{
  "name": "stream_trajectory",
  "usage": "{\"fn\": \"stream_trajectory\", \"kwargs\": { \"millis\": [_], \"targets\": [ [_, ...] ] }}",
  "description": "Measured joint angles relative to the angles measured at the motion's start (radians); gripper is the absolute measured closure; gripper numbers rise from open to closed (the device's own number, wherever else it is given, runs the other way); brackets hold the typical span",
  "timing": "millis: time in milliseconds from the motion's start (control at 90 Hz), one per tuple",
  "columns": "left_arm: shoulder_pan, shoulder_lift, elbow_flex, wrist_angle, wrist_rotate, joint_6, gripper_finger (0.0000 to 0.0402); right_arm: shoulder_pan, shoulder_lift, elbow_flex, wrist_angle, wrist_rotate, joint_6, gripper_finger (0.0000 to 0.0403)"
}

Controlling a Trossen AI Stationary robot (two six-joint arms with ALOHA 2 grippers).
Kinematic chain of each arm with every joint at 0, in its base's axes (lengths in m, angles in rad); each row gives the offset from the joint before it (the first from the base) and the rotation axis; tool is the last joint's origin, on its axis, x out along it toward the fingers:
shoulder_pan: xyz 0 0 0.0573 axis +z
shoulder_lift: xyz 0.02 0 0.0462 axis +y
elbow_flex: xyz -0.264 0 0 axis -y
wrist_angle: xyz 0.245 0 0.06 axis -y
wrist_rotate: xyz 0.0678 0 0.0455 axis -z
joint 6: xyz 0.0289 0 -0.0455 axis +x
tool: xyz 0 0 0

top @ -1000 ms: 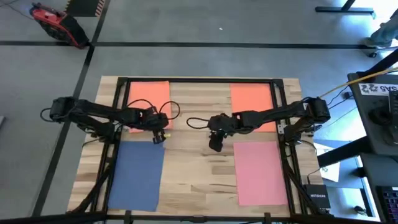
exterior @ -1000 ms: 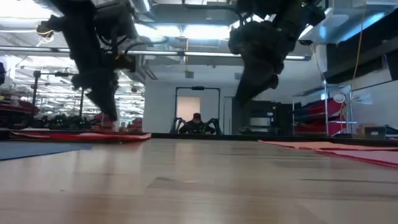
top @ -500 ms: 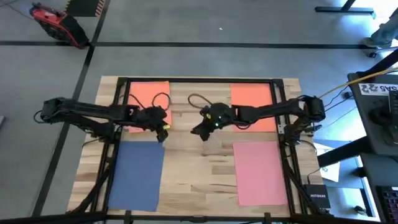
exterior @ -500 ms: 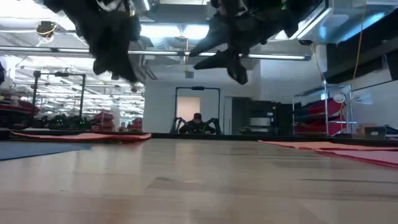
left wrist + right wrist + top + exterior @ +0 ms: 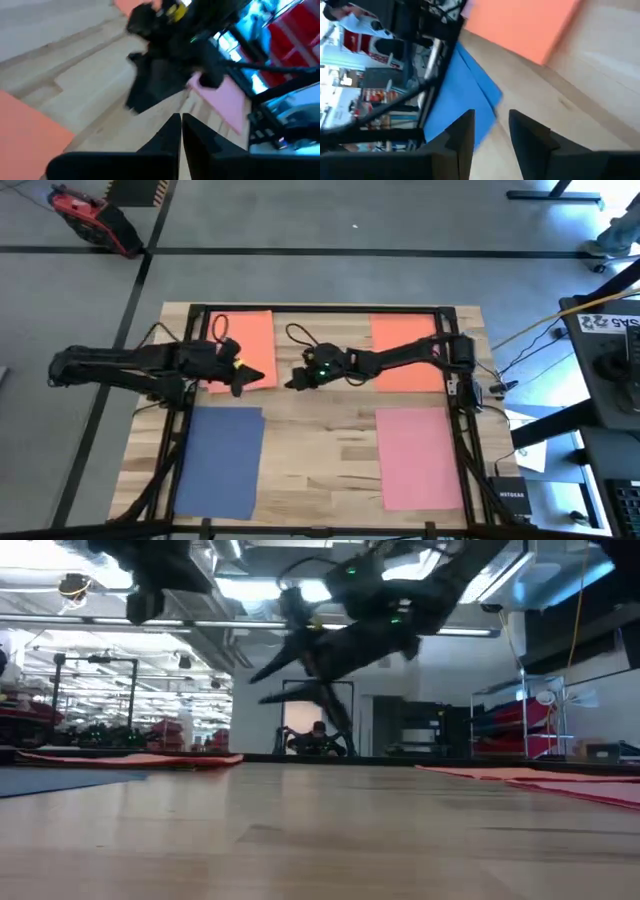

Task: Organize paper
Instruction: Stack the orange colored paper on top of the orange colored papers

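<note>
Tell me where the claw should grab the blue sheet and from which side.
Probably its inner long edge near the far corner. The blue sheet lies flat on the table, so nothing sticks up; bare wood beside it lets the left claw come in low from the table's middle.

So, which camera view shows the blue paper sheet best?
The high view: the whole blue sheet lies flat at the table's near left. The right wrist view shows part of it; the low view shows only a thin edge-on strip; the left wrist view misses it.
</note>
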Motion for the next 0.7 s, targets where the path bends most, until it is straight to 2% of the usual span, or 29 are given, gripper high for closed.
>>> {"fn": "stream_trajectory", "kwargs": {
  "millis": [189, 311, 522, 700],
  "targets": [
    [0.018, -0.145, -0.047, 0.072, 0.049, -0.08, 0.0401, 0.0, 0.151, 0.267, -0.254, 0.038, -0.003, 0.0292],
    [0.022, -0.217, -0.051, 0.056, 0.052, -0.083, 0.0401, -0.001, 0.214, 0.374, -0.4, 0.061, -0.019, 0.0292],
    [0.022, -0.316, -0.051, -0.046, 0.053, -0.079, 0.0401, -0.017, 0.236, 0.394, -0.436, 0.125, 0.006, 0.027],
    [0.022, -0.355, -0.051, -0.106, 0.052, -0.074, 0.0401, -0.045, 0.254, 0.395, -0.394, 0.11, 0.031, 0.0233]
  ]
}}
